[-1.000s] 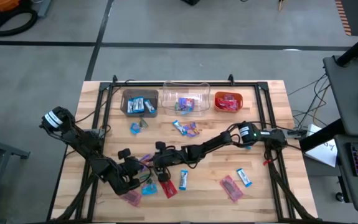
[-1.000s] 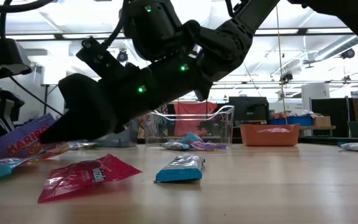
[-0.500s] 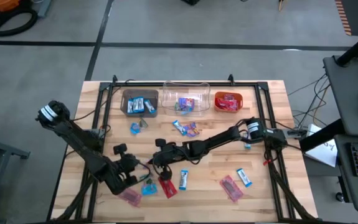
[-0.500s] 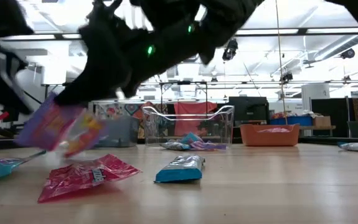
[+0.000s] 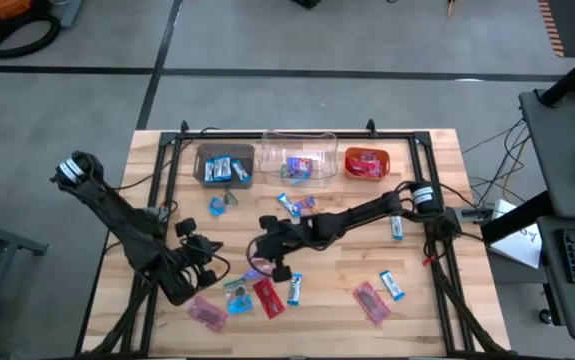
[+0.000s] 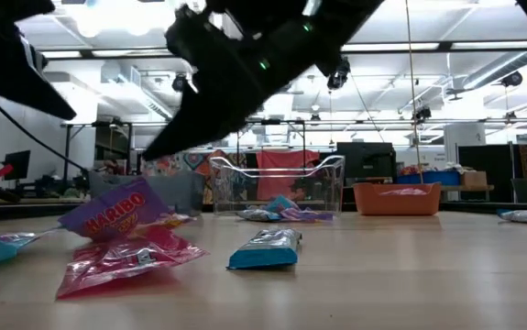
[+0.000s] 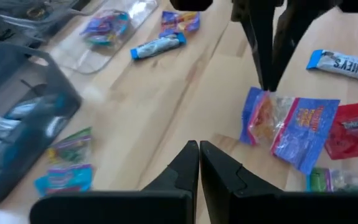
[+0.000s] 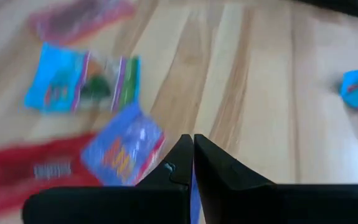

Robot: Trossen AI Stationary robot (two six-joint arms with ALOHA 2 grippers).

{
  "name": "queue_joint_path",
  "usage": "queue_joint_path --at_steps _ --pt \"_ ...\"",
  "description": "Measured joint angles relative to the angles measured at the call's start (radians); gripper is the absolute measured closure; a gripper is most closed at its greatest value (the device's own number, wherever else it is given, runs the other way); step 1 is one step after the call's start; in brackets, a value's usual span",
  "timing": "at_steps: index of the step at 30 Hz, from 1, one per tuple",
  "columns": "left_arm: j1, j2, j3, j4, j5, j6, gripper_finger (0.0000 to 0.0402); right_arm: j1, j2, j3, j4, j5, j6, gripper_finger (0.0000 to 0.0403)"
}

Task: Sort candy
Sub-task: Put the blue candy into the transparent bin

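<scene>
Purple foil lies under the right gripper (image 5: 264, 262) in the high view, near the table's middle; its fingers are closed on nothing, above the purple Haribo packet (image 5: 258, 268). The left gripper (image 5: 203, 268) waits just beside it, fingers pressed together with nothing between them. 3 bins line the far edge: brown bin (image 5: 224, 166), clear bin (image 5: 299, 158), orange bin (image 5: 366, 162). Loose candy lies scattered across the boards.

In the low view the packet (image 6: 116, 213) rests tilted, its lower edge close over a red packet (image 6: 121, 259).

The left wrist view shows the right fingers in front of the packet's top corner (image 7: 289, 122).

The right wrist view shows the packet (image 8: 122, 144) beside the closed fingertips.

The right gripper is empty, so I judge a grip on the packet, a steady lift clear of neighbours, then a smooth carry, probably to the clear bin, would suit.
</scene>
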Motion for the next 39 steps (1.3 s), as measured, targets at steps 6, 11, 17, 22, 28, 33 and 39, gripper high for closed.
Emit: queue_joint_path --at_steps 6,11,17,22,28,33,39 --pt "0.003 0.058 -0.095 0.263 -0.025 0.097 0.0402 0.016 0.0 -0.041 0.004 0.002 -0.029 0.0394" --pt "0.004 0.099 -0.104 0.304 -0.054 0.097 0.0402 0.04 -0.001 -0.042 -0.046 -0.008 -0.082 0.0381" --pt "0.006 0.12 -0.1 0.318 -0.065 0.093 0.0402 0.054 -0.001 -0.041 -0.108 0.008 -0.05 0.0299" --pt "0.006 0.12 -0.1 0.322 -0.08 0.093 0.0402 0.064 0.001 -0.04 -0.124 0.064 -0.11 0.0204" --pt "0.006 0.12 -0.101 0.33 -0.081 0.093 0.0402 0.066 0.029 -0.039 -0.071 0.087 -0.23 0.0147" --pt "0.007 0.12 -0.101 0.335 -0.081 0.093 0.0402 0.064 0.074 -0.039 0.005 0.086 -0.28 0.0147" --pt "0.007 0.12 -0.101 0.339 -0.081 0.093 0.0402 0.049 0.101 -0.038 0.07 0.077 -0.259 0.016"
